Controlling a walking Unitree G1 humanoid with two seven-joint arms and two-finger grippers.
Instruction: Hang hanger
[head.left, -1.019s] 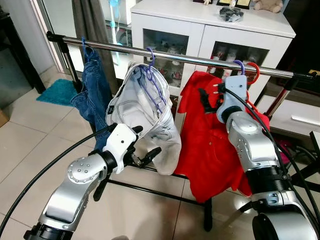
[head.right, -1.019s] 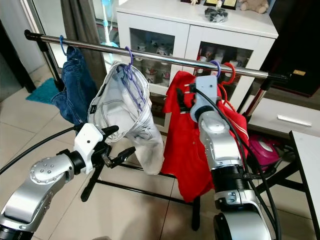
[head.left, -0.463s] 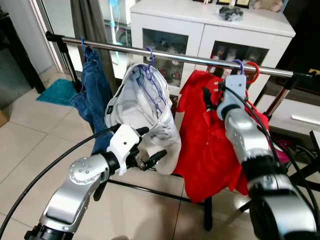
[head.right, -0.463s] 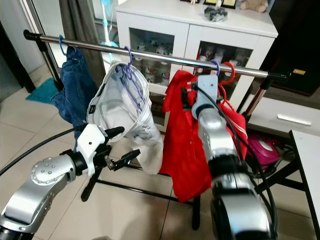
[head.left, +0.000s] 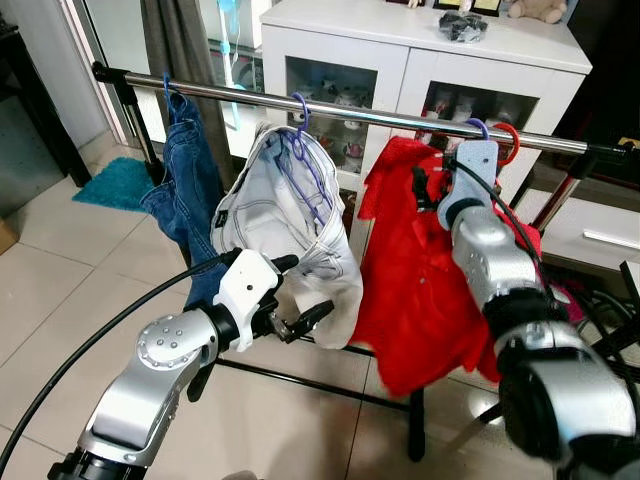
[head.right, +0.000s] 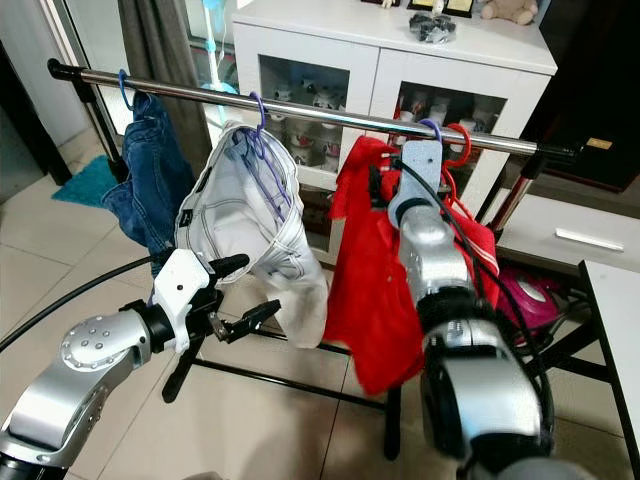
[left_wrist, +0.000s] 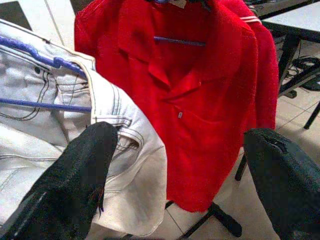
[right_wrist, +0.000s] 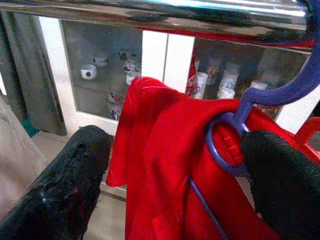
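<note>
Reaching up under the rail (head.left: 400, 118), the right end effector (right_wrist: 170, 165) is standing with fingers wide apart astride the purple hanger (right_wrist: 260, 107) carrying the red shirt (head.left: 415, 260); nothing is gripped. The hook appears already over the rail (seating partly hidden). The left end effector (head.left: 300, 322) is hovering open and empty beside the white jeans (head.left: 290, 215). Judged next: withdrawing the right arm without snagging.

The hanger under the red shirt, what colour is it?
Purple. The hanger shows best in the right wrist view, hooked over the rail, carrying the red shirt.
</note>
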